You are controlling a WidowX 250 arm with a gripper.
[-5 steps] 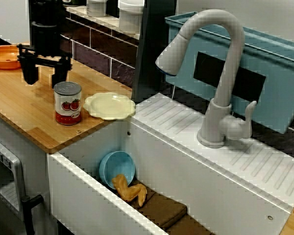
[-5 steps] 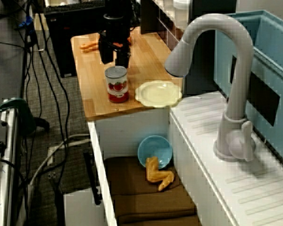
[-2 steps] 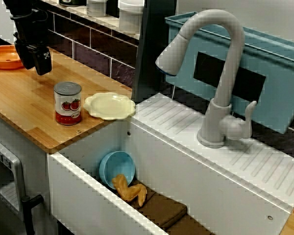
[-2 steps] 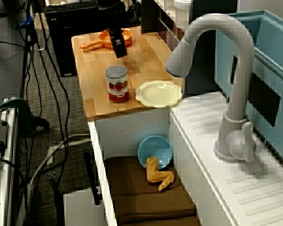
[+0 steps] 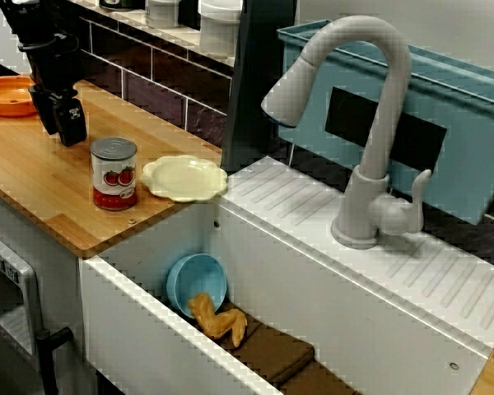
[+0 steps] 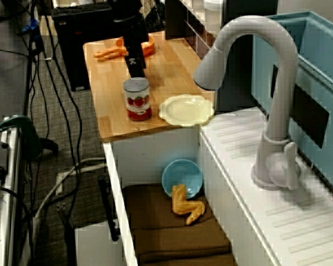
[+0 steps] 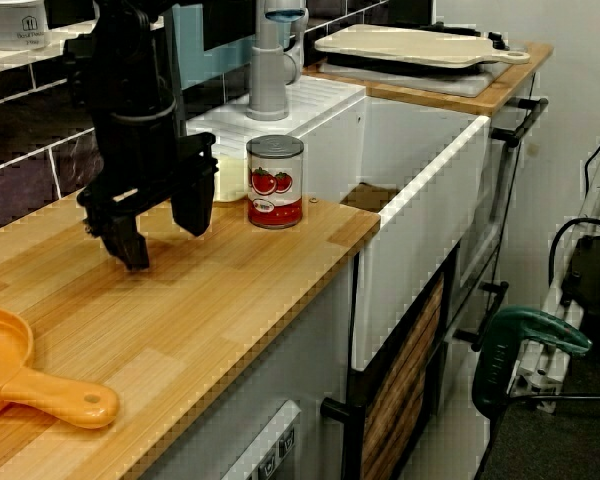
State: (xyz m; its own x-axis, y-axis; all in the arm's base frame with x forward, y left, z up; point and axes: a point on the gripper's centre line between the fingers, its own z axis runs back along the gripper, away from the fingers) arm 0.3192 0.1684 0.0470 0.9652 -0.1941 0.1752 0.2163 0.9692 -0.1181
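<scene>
Orange pan (image 5: 8, 96) lies at the far left of the view across the sink, at the back of the wooden tabletop (image 5: 33, 181). Just right of it the black end effector (image 5: 60, 130) points down with its tips close over the wood. Whether they touch the surface cannot be told. In the view along the tabletop its two fingers (image 7: 195, 200) stand well apart with bare wood between them, so it is wide open and has hold of nothing.

Next to the right, near the end effector but clear of it, a tomato can (image 5: 114, 173) stands upright close to the front edge of the tabletop. Just beside the can on its right, a cream plate (image 5: 185, 177) sits at the tabletop's right end, its rim reaching the edge over the white sink (image 5: 132, 329).

Down in the sink a light blue bowl (image 5: 199, 281) leans on its side against the left wall. A yellow-brown piece of food (image 5: 218, 319) rests against it on a brown mat (image 5: 272, 354). Further right a grey faucet (image 5: 393, 99) arches over the ribbed drainboard, and a blue bin (image 5: 469, 156) stands behind it at the upper right of the frame.
</scene>
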